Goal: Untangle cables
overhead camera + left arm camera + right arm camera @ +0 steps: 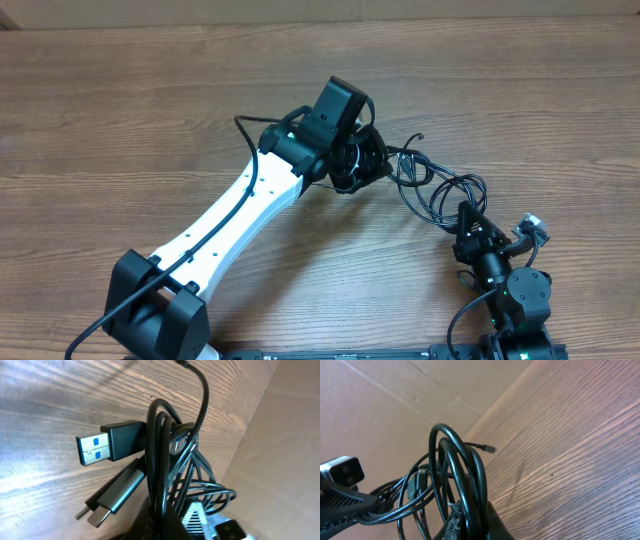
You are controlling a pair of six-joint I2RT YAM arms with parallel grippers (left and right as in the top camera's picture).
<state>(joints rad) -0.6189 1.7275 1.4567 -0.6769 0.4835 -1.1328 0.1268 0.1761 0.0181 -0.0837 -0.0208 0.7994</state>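
both arms meet over the middle-right of the wooden table (150, 100), with the cables (432, 182) strung between them. the left gripper (352, 165) sits at the end of the white arm, near the centre of the table. the right gripper (468, 222) is lower and off to the right, close to the front edge. the black loops hang in the gap between the two, a messy bunch and not a neat coil.

left pincer: clenched on the cables. in the left wrist view the bundle comes straight up out of the bottom of the frame where its fingers are. a fat usb-a plug (97, 449) with the blue insert sticks out sideways to the left. a slimmer grey plug (110, 502) angles down below it, and both hang well above the wood grain.

right pincer: also clamped on the cables. in the right wrist view several loops (457, 470) arch up out of the dark fingers at the bottom edge. one thin loose end with a tiny plug (489, 449) pokes out to the right above the table. the same loose end shows from overhead, curling up past the loops (420, 137).

the loops cross over each other in both wrist views, so it's a tangled bunch.
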